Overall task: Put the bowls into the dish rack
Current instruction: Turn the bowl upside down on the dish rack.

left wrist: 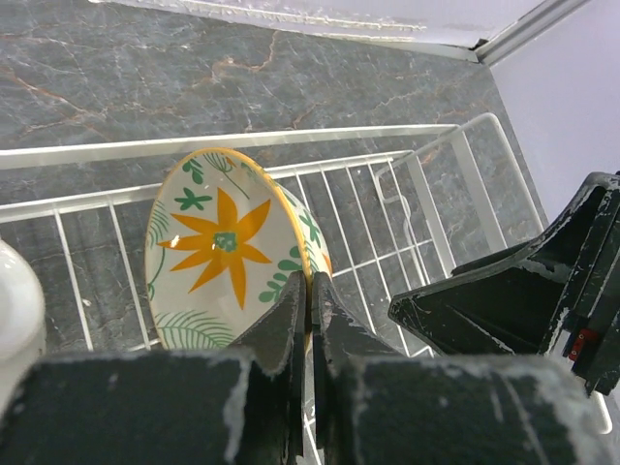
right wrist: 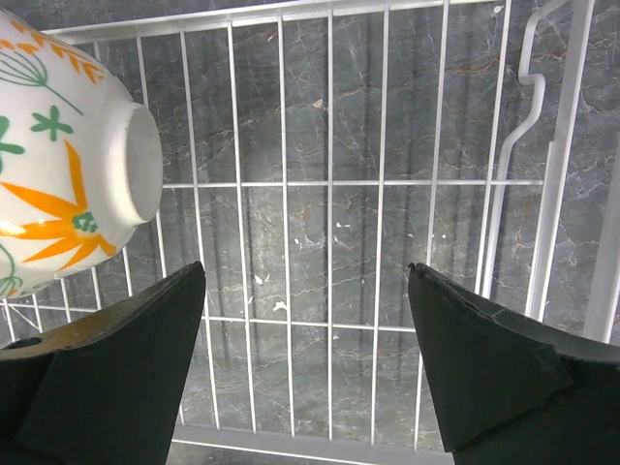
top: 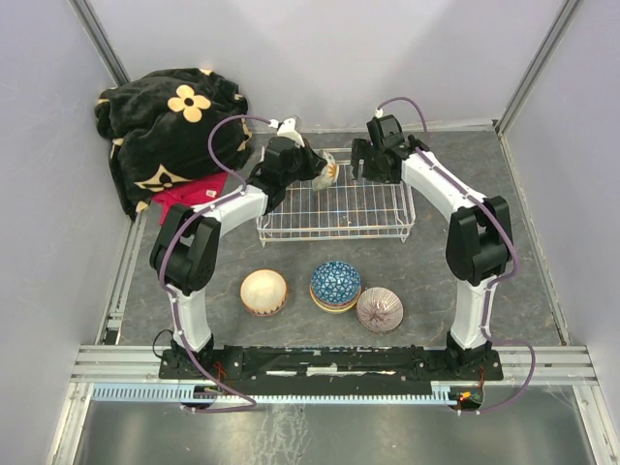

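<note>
Left gripper [left wrist: 310, 291]: clenched on the rim of the yellow-flower bowl [left wrist: 228, 247]. Bowl is held on edge over the far middle of the dish rack [top: 334, 239]; cannot tell whether it touches the wires.

Step in hand, judged: lower until the rim seats between two floor wires, lean it on the far side, then release slowly so it cannot roll.

Right gripper [right wrist: 305, 276]: spread wide, empty, over the rack's far right; move it in toward the bowl.

Remaining bowls [top: 335, 284] wait on the table [top: 436, 281], near side.
</note>
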